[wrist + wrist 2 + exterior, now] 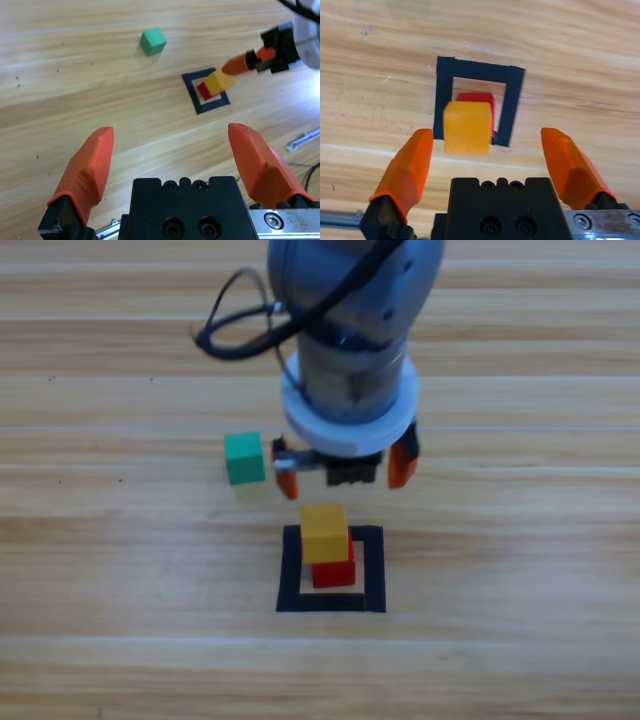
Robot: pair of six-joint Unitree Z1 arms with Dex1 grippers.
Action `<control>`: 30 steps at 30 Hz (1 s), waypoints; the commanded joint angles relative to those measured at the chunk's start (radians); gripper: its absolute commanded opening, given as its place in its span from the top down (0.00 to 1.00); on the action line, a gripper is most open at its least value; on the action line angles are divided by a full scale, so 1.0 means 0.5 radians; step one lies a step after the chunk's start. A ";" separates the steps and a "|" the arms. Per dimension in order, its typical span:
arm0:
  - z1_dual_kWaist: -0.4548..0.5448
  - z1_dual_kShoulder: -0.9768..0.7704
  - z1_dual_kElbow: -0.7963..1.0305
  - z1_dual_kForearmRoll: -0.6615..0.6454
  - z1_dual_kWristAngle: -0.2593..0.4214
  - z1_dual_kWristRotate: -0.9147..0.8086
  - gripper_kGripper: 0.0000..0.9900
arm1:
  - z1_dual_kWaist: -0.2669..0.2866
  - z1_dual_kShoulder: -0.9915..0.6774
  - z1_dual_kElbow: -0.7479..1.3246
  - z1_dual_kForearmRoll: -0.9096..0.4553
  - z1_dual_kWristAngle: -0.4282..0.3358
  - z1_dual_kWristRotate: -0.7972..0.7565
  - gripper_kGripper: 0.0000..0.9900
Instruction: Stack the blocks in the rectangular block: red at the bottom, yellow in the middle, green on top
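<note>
The small matte red cube (335, 572) sits on the bare wood inside the flat black tape frame (290, 570), toward the frame's 12 o'clock side in the high view. The small matte yellow cube (324, 531) of the same size rests on top of it, shifted a little toward 11 o'clock, so a strip of red shows along its right and lower edges. In the right wrist view the yellow cube (468, 127) covers most of the red cube (476, 97) and overlaps the inner edge of the tape frame (514, 100).

The small matte teal-green cube (244, 457) lies on the wooden counter (120, 570) outside the frame, at about 10 o'clock from the stack and well apart from it.

The right claw (345, 472) hangs above the counter at 12 o'clock from the stack, near the frame's far edge, with the green cube just beside its left orange jaw. Its jaws are spread wide and hold nothing; the gap between them is broader than the yellow cube.

The left claw (175, 165) is out of the high view. Its own wrist view looks across the counter from well away, with the green cube (152, 41) at 12 o'clock, the stack and frame at about 1 o'clock, and the right claw (245, 62) reaching over them. Its jaws are also spread wide, empty.
</note>
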 commanded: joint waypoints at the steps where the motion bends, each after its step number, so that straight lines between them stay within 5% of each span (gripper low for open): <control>1: 0.026 0.465 -0.371 -0.022 -0.003 -0.034 0.02 | 0.076 -0.419 0.220 0.131 -0.156 0.000 0.19; 8: 0.026 1.094 -0.809 0.027 -0.052 -0.230 0.00 | -0.231 -0.840 0.886 0.128 -0.306 -0.098 0.67; 9: 0.029 1.183 -0.865 0.036 -0.052 -0.252 0.00 | -0.286 -0.867 0.944 0.128 -0.328 -0.122 0.65; 12: 0.026 1.450 -1.061 0.113 -0.046 -0.301 0.00 | -0.440 -0.990 1.159 0.128 -0.386 -0.144 0.28; 16: 0.051 1.880 -1.371 0.300 -0.019 -0.371 0.00 | -0.575 -1.094 1.364 0.119 -0.472 -0.159 0.03; 26: 0.088 2.898 -2.524 1.150 0.104 -0.614 0.00 | -0.575 -1.119 1.426 0.042 -0.481 -0.270 0.00; 30: 0.131 3.064 -2.641 1.257 0.113 -0.696 0.00 | -0.575 -1.573 1.975 -0.718 -0.024 -0.678 0.00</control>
